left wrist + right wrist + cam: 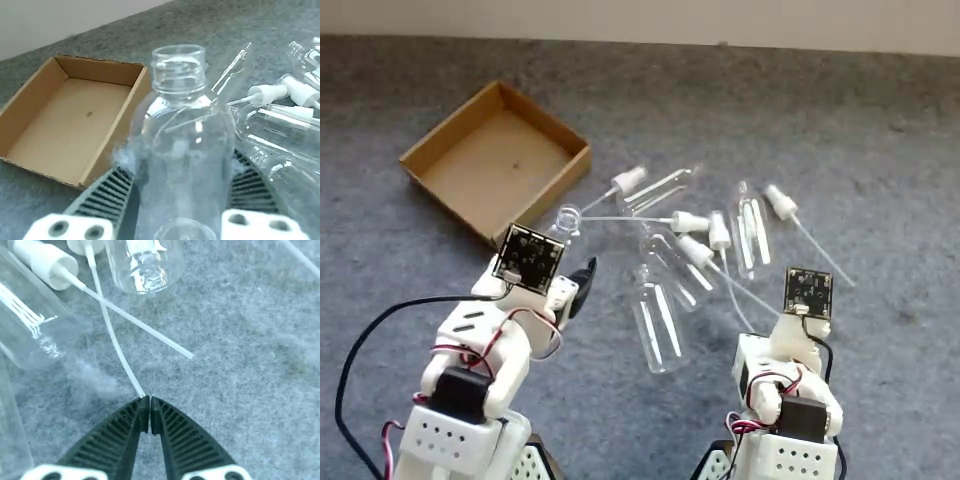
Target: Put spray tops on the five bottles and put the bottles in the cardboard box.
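Observation:
My left gripper [182,192] is shut on an upright clear bottle [182,145] whose neck [567,218] is open, with no top on it. The cardboard box [425,165] lies empty just beyond it, at the back left. Several more clear bottles [657,315] lie on their sides mid-table among loose white spray tops [688,221] with long dip tubes. My right gripper [150,407] is shut low over the carpet, its tips touching the end of a curved dip tube [112,342]. That tube runs back to a spray top [85,245].
Grey carpet covers the whole table. The box's near wall [117,135] stands close beside the held bottle. A second spray top [45,260] lies with its straight tube crossing the curved one. Open carpet stretches to the right of the bottles [890,300].

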Tool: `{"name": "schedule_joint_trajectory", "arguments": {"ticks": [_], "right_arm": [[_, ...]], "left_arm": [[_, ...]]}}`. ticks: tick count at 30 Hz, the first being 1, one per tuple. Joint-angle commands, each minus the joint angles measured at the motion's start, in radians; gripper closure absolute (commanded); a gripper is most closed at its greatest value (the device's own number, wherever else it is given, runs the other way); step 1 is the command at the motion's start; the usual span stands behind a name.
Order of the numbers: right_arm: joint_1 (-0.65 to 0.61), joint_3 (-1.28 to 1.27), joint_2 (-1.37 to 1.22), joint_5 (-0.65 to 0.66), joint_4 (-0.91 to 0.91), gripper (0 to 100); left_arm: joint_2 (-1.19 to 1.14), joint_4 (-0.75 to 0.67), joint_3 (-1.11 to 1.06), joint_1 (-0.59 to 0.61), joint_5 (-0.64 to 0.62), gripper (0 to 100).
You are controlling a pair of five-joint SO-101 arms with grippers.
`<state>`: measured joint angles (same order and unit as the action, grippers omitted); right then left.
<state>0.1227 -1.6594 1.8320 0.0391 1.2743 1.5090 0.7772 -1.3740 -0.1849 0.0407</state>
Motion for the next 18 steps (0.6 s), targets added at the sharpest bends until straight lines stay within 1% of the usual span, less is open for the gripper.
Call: {"name": "schedule_joint_trajectory", "arguments": {"ticks": [1, 4, 7, 10, 18], "right_arm": [[0.012, -0.119, 0.005, 0.002, -0.022, 98.2], [0.012, -0.119, 0.005, 0.002, -0.022, 98.2], [0.012, -0.119, 0.005, 0.002, -0.022, 98.2], [0.012, -0.119, 0.005, 0.002, -0.022, 98.2], [0.013, -0.116, 0.005, 0.003, -0.025, 98.2]], "left_arm": [[0.021, -0.176, -0.068, 0.015, -0.146, 91], [0.021, -0.338, -0.162, 0.015, -0.230, 91], [0.021, -0.448, -0.223, 0.015, -0.236, 91], [0.021, -0.479, -0.246, 0.015, -0.238, 91], [0.022, -0.479, -0.278, 0.015, -0.238, 91]]}}
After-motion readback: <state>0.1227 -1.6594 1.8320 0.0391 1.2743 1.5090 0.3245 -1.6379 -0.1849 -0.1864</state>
